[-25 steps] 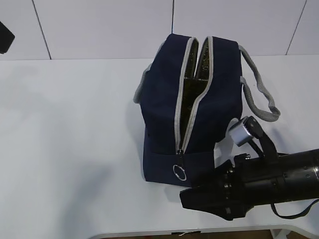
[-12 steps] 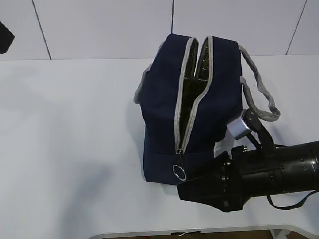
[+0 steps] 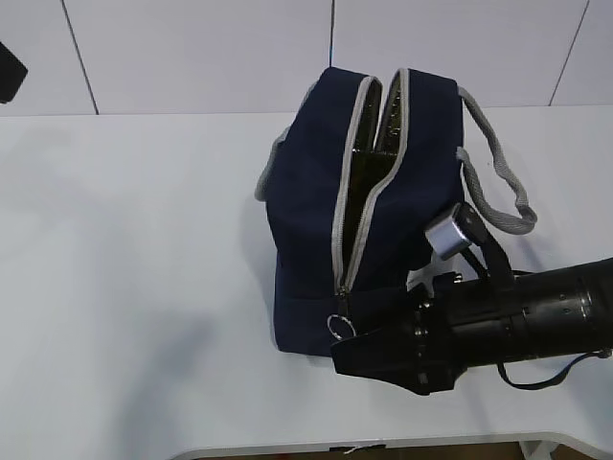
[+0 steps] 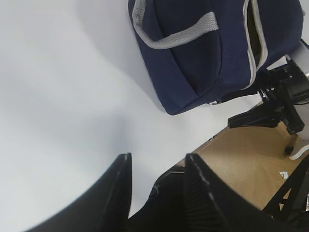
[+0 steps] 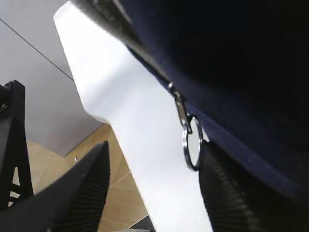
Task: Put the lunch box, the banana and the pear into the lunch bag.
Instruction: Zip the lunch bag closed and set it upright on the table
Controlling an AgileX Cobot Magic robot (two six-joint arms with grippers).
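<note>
From the front, your lunch bag point(image 3: 364, 201) stands partly unzipped, its ring pull point(image 3: 342, 326) just beside the right gripper point(image 3: 343, 353); left wrist: left gripper point(image 4: 157, 169) spread, empty, bag well ahead; right wrist: fingers point(image 5: 94, 179) parted around the ring, unclamped.

A white counter point(image 3: 134, 287) fills most of the exterior frame, lit evenly with soft shadows at lower left. Behind it, along the top, runs a pale panelled wall point(image 3: 192, 53) with thin dark seams. The left wrist view shows a light wooden floor point(image 4: 251, 159) at lower right.
</note>
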